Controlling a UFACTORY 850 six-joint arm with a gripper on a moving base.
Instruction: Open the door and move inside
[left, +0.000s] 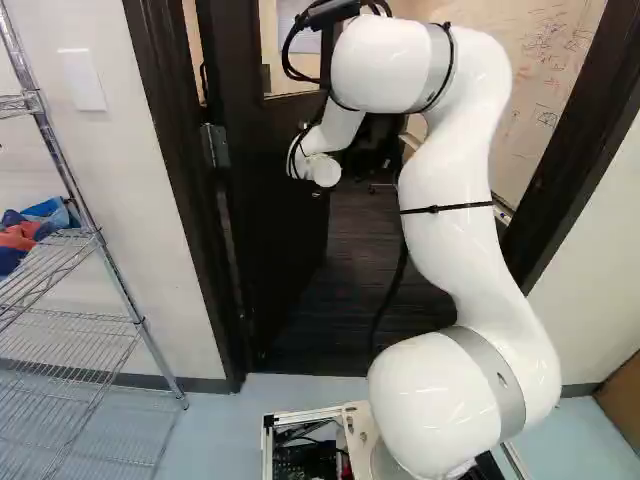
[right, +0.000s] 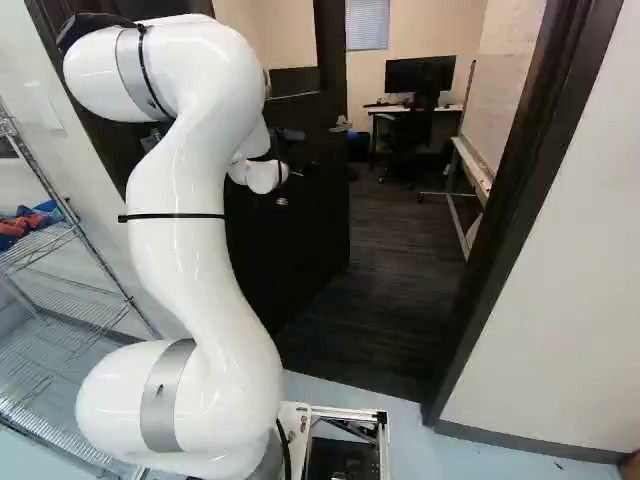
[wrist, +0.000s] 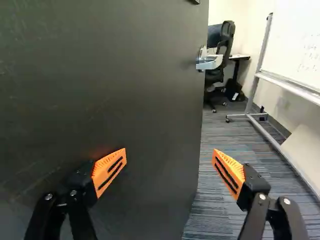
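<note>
Open door (left: 278, 235), wire rack (left: 120, 284) holding blue-orange bundle (left: 30, 233)

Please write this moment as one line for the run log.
door: partly open, swung inward | gripper: open, holding nothing | handle: ungripped, ahead of gripper | base: short of door frame
</note>
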